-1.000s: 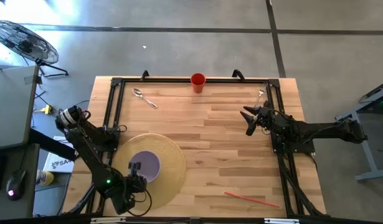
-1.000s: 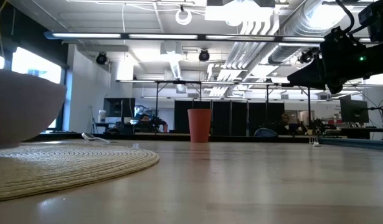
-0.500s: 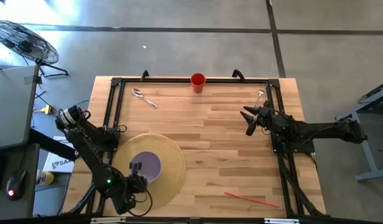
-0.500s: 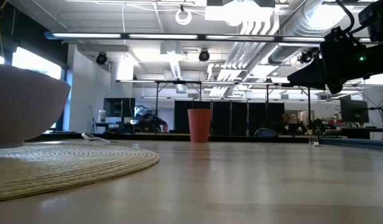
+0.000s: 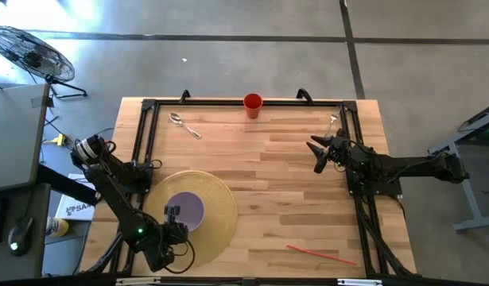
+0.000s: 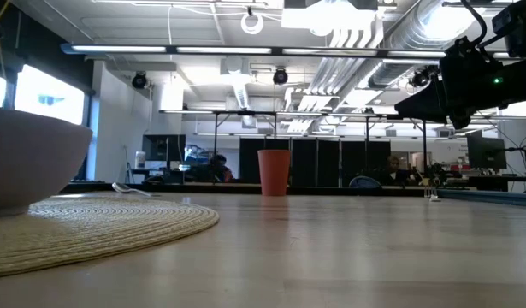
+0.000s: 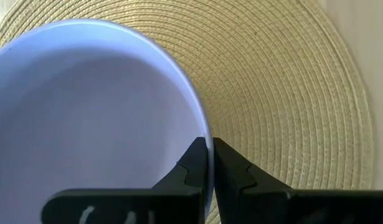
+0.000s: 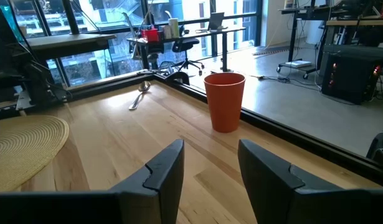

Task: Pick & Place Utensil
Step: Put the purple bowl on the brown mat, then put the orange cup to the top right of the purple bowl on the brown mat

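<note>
A lavender bowl sits on a round woven placemat at the table's near left. My left gripper is shut on the bowl's rim. A metal spoon lies flat near the far left corner; it also shows in the right wrist view as the spoon. A second small utensil lies by the far right frame rail. My right gripper is open, up in the air over the table's right side, touching nothing. My left gripper pinches the bowl's rim on its near-left side, one finger inside the bowl and the other outside. The fingers come from above, slanting down. In the low view the bowl looks upright with its base down at the placemat.
An orange cup stands at the middle of the far edge. A thin red stick lies near the near right corner. A black frame rail runs round the table's edges. Bare wood lies between the mat and the right arm.
In the low view the bowl first rose a little, then came down; its rim now stands lower than a second ago, with the base at the mat. My left gripper stays shut on the rim.
</note>
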Controlling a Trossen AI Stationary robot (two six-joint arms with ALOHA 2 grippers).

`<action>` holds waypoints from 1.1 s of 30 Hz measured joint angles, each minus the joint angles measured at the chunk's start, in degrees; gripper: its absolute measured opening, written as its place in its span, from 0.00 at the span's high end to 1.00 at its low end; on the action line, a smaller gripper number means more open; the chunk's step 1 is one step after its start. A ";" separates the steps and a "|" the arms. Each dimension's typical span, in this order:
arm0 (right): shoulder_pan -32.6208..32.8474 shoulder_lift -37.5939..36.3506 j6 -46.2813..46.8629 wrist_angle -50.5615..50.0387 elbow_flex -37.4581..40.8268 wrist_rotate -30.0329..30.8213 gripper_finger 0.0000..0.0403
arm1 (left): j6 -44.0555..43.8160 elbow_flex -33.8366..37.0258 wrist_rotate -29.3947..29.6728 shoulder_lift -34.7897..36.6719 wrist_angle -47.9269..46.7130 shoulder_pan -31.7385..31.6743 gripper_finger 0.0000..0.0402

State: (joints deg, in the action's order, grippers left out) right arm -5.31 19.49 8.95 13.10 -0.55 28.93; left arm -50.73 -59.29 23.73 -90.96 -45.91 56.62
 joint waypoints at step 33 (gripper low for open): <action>-0.01 0.00 0.00 0.01 0.00 0.00 0.64 | 2.66 -16.90 28.20 -0.04 -0.14 -7.79 0.62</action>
State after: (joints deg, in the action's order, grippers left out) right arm -5.32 19.49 8.95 13.10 -0.55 28.93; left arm -48.08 -76.18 51.92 -91.00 -46.04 48.83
